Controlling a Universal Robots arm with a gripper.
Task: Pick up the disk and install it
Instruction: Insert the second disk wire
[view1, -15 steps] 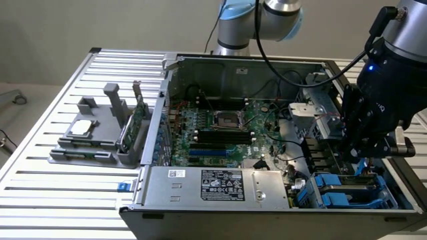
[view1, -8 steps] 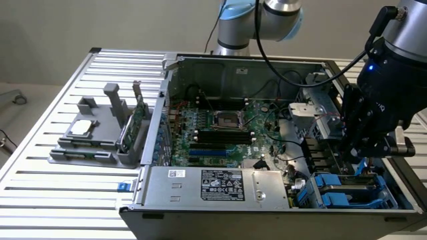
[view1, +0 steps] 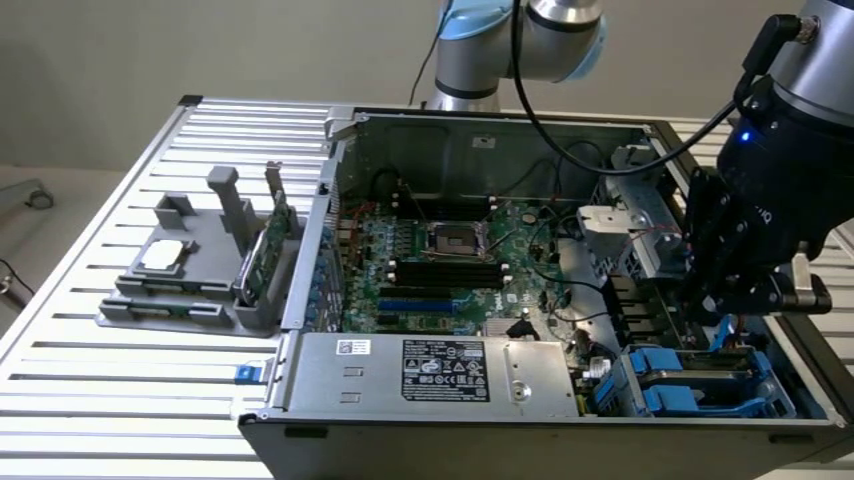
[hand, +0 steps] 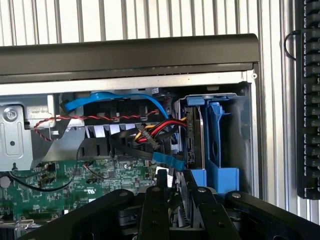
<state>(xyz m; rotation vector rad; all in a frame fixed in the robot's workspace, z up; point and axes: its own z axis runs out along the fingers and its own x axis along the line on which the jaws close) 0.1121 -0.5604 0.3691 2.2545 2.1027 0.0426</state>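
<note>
The claw (view1: 754, 300) hangs over the open computer case (view1: 534, 420), above the corner bay at the exterior view's right, near the front wall of the case. Its black fingers (hand: 155, 210) stand close together in the wrist view, with a narrow gap between them; whether they pinch anything cannot be told from the pictures. The disk (hand: 192, 135) sits directly beneath the claw, standing on edge inside the blue carrier bracket (hand: 217, 145) in the drive bay, and its grey metal side shows between the bracket walls. In the exterior view the blue bracket (view1: 694, 385) lies just below the claw, and the disk body itself is hard to make out there. Just beside the disk, a blue flat cable (hand: 115, 100) arcs along the case wall, and a bundle of red, yellow and black wires (hand: 155, 132) runs toward the disk's end. The green motherboard (view1: 441, 260) lies well apart from the claw, toward the exterior view's left inside the case. The silver power supply (view1: 434, 370) with its white label sits along the front of the case, beside the drive bay. Outside the case, well apart from the claw, a grey fixture (view1: 187, 275) rests on the slatted metal table (view1: 120, 390); it carries a small square silver chip (view1: 164, 255) and a green circuit card (view1: 260, 260) standing on edge.
</note>
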